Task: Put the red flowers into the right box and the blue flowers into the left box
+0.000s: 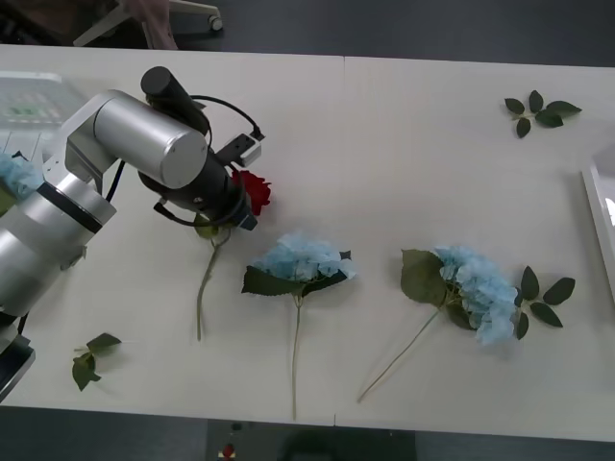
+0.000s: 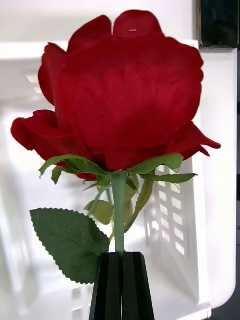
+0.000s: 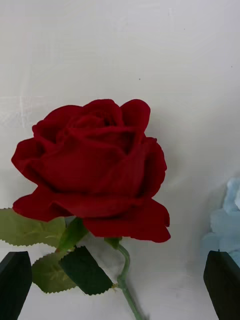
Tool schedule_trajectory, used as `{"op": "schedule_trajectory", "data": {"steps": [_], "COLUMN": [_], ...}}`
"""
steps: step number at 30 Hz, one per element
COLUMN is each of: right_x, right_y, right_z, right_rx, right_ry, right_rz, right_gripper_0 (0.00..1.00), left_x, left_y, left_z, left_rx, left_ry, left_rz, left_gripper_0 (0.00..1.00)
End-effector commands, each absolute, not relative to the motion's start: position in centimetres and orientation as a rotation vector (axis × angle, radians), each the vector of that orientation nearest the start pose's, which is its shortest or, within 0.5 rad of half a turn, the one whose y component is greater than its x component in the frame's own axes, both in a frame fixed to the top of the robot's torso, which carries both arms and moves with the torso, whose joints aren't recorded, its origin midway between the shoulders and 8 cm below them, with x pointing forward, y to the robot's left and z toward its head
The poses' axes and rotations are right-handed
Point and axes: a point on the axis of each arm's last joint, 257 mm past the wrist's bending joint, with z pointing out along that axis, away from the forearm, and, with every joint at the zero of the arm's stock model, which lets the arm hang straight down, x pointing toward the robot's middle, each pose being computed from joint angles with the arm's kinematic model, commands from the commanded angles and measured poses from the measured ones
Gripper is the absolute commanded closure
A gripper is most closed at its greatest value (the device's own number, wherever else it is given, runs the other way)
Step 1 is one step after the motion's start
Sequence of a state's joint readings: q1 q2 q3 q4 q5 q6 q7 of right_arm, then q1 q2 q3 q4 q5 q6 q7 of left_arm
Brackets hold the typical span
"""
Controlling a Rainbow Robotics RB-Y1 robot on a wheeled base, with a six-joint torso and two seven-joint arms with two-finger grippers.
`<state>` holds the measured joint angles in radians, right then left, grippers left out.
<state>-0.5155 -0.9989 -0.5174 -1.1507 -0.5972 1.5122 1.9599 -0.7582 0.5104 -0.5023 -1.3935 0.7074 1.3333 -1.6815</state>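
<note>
2 deep-red fabric roses: 1 on the table under the left gripper (image 3: 120,285), the other (image 2: 120,95) clamped by its stem in the right gripper (image 2: 121,280) over the white plastic right box (image 2: 215,150).
Left gripper: fingers spread wide around the tabletop rose (image 1: 255,189).
Pale-blue fluffy flowers: 2 on the table (image 1: 303,257) (image 1: 478,285), a 3rd (image 1: 17,175) partly hidden by the left arm.
Loose leaf sprigs: 3 (image 1: 538,110) (image 1: 89,359).

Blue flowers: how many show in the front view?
3 blue flowers: one mid-table, one to its right, one at the left edge beside the left arm; others may be hidden.

L arm over red rose (image 1: 254,190), two blue flowers (image 1: 306,257) on table (image 1: 404,154), leaf sprigs.
</note>
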Motion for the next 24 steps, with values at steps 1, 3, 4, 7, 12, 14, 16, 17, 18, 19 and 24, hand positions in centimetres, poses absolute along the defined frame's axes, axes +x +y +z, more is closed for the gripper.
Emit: {"op": "schedule_trajectory", "data": {"steps": [1, 3, 4, 7, 12, 14, 16, 17, 18, 19, 24], "right_x": [45.2, 45.4, 45.6, 46.0, 47.2, 47.4, 47.5, 47.5, 47.5, 47.4, 47.9], "right_y": [-65.6, -65.4, -65.2, -64.9, -64.1, -64.0, -63.9, -63.8, -63.8, -63.8, -62.8], "right_z": [-12.0, -13.5, -14.1, -15.7, -17.4, -17.5, -17.5, -17.5, -17.5, -17.5, -16.8], "right_rx": [0.135, 0.124, 0.121, 0.128, 0.094, 0.081, 0.079, 0.079, 0.079, 0.078, 0.071], "right_ry": [2.508, 2.502, 2.5, 2.489, 2.464, 2.458, 2.456, 2.457, 2.456, 2.456, 2.435], "right_rz": [-0.373, -0.366, -0.364, -0.357, -0.371, -0.374, -0.367, -0.363, -0.361, -0.36, -0.295], "right_gripper_0": [1.0, 1.0, 1.0, 1.0, 0.83, 0.4, 0.12, 0.05, 0.0, 0.0, 0.0], "left_x": [54.5, 54.7, 54.8, 55.1, 55.5, 55.3, 55.2, 55.2, 55.1, 55.1, 54.8], "left_y": [12.4, 12.5, 12.5, 12.8, 12.9, 12.5, 12.5, 12.6, 12.7, 12.8, 12.6], "left_z": [-26.4, -26.8, -27.0, -27.6, -28.6, -29.0, -29.3, -29.4, -29.6, -29.7, -30.5], "left_rx": [0.936, 0.928, 0.921, 0.9, 0.873, 0.87, 0.866, 0.867, 0.863, 0.863, 0.856], "left_ry": [2.442, 2.449, 2.453, 2.464, 2.473, 2.483, 2.491, 2.495, 2.5, 2.503, 2.524], "left_rz": [-0.004, 0.01, 0.012, 0.01, -0.017, -0.029, -0.032, -0.028, -0.029, -0.03, -0.037], "left_gripper_0": [0.0, 0.0, 0.0, 0.0, 0.0, 0.0, 0.0, 0.0, 0.0, 0.0, 0.0]}}
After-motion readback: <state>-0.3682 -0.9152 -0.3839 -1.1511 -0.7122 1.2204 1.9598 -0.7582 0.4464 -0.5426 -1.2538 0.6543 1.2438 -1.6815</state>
